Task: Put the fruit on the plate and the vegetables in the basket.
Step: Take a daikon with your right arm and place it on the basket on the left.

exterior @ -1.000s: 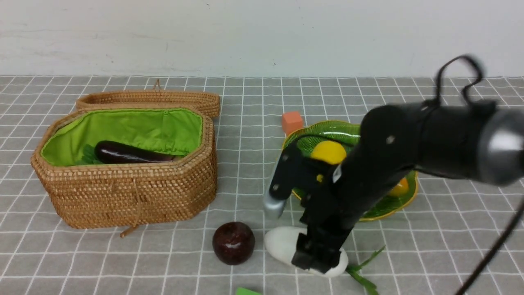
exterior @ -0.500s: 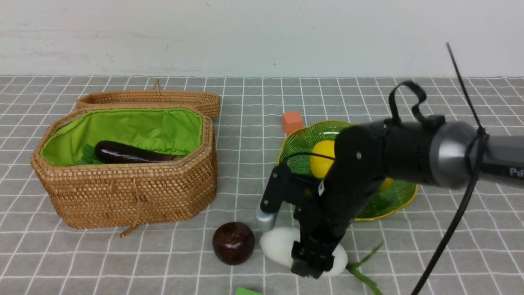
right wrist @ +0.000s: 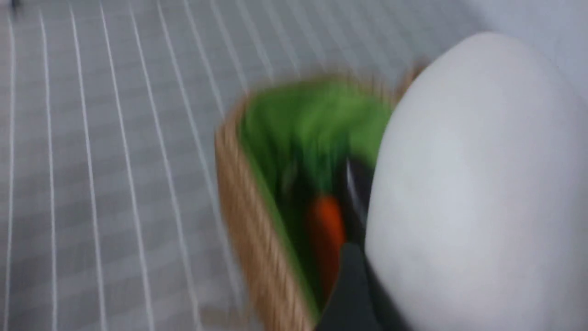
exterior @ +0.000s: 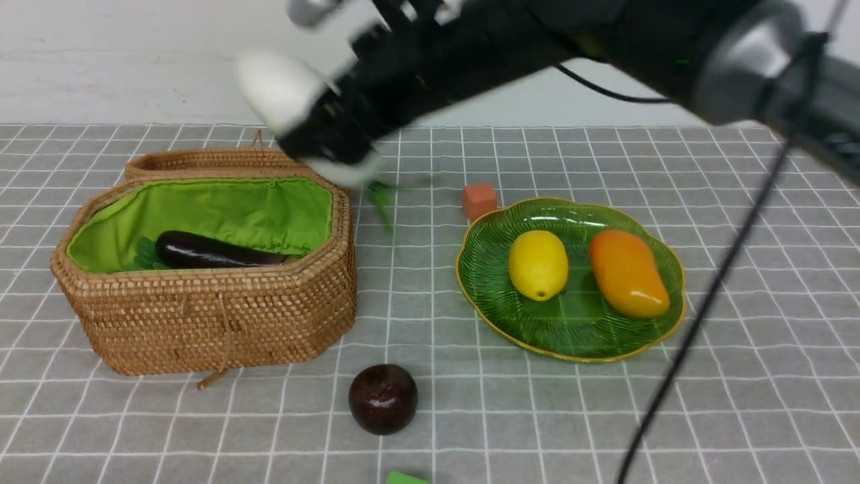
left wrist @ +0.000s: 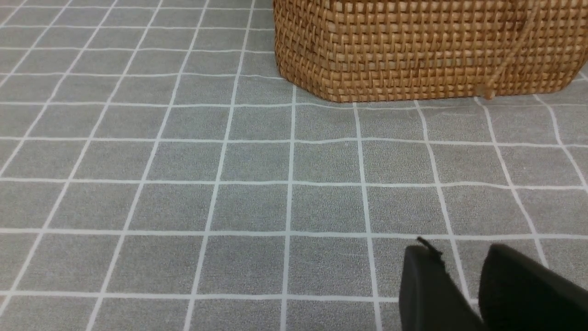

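Front view: The work surface is a grey cloth (exterior: 739, 376) with a white grid. It runs back to a plain white wall (exterior: 134, 60). The basket (exterior: 201, 323) stands open at the left, with its lid (exterior: 222, 161) lying behind it. The eggplant (exterior: 208, 252) rests inside on the green lining. The plate (exterior: 571, 336) sits to the right, well apart from the basket, and carries the lemon (exterior: 537, 264) and mango (exterior: 628, 272) side by side. An orange cube (exterior: 479, 200) stands just behind the plate's rim. The maroon ball (exterior: 383, 398) lies on the cloth, nearer the camera, between basket and plate. A green block (exterior: 406, 478) shows at the bottom edge. The right arm reaches across the top of the frame. The right gripper (exterior: 322, 131) is clamped on the radish (exterior: 275, 87), raised in the air above the basket's far right corner. The image is blurred there.

Left wrist view: The left gripper (left wrist: 457, 257) hangs low over bare cloth near the basket wall (left wrist: 422, 46). Its fingers (left wrist: 427, 289) are slightly parted, with nothing between them.

Right wrist view: This view is heavily blurred. The radish fills the near side, with one dark finger (right wrist: 349, 285) against it. Beyond it the basket is open, and the carrot (right wrist: 326, 230) lies inside on the lining.
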### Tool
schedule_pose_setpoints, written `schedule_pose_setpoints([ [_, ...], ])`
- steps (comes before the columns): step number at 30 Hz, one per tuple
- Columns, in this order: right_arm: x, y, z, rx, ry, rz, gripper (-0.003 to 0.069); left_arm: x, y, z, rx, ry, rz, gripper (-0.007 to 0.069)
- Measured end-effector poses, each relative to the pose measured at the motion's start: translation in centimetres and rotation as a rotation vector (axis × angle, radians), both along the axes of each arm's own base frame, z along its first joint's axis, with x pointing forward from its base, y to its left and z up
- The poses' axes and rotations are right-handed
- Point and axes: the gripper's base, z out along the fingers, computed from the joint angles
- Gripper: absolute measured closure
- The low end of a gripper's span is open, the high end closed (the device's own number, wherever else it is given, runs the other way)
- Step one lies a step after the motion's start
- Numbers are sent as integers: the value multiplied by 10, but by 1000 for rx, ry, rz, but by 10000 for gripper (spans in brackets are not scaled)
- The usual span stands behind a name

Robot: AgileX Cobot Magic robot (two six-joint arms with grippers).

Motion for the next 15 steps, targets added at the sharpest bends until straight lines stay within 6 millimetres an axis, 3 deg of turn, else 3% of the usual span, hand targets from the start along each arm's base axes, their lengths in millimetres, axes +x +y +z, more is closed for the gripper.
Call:
schedule_pose_setpoints([
  [3,11,16,-13,75,-31,15,127,0,0,0,0,0,0,439],
  [9,28,62,-79,116,-131,-10,127,0,0,0,0,0,0,435],
  [12,32,67,-92,124,-121,-54,127,0,0,0,0,0,0,431],
  [15,33,67,-92,140,-106,-71,122,0,0,0,0,0,0,428],
])
